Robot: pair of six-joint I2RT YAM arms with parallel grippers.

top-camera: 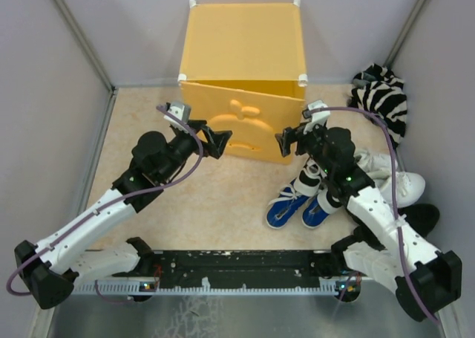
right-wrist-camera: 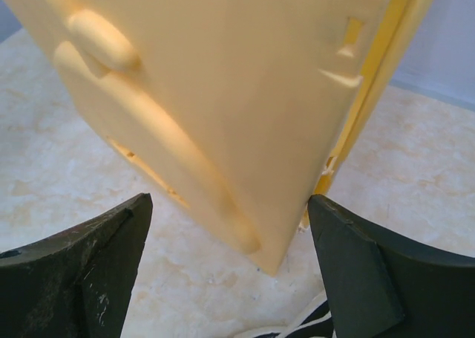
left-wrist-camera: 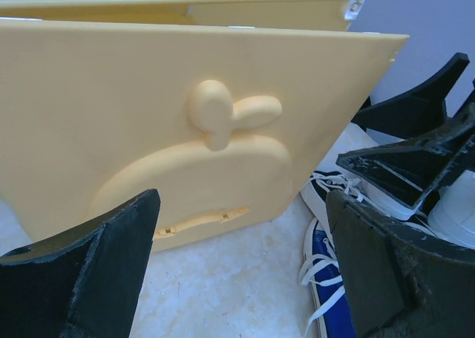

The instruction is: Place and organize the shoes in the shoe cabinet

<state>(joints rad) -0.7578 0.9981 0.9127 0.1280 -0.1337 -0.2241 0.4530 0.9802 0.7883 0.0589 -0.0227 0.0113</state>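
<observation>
I find the shoe cabinet (top-camera: 241,48) top centre, its front panel (top-camera: 245,126) barely ajar; nothing visibly shelved. The left gripper (top-camera: 221,142) and right gripper (top-camera: 282,146) gape empty at the panel. The blue shoes (top-camera: 286,208) and white shoes (top-camera: 397,182) sit centre-right, unplaced.

The left arm (top-camera: 96,215) and right arm (top-camera: 386,223) have white shells and black joints. The left gripper (top-camera: 219,141) and right gripper (top-camera: 282,145) are black, scuffed, with wedge-shaped fingers. A purple cable (top-camera: 349,108) trails along each arm. A black rail (top-camera: 237,262) joins the bases.

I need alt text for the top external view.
A yellow-orange shoe cabinet stands at the back, front panel slightly ajar. The left end effector and right end effector, both open, face the panel; blue sneakers and white sneakers lie at right.
</observation>
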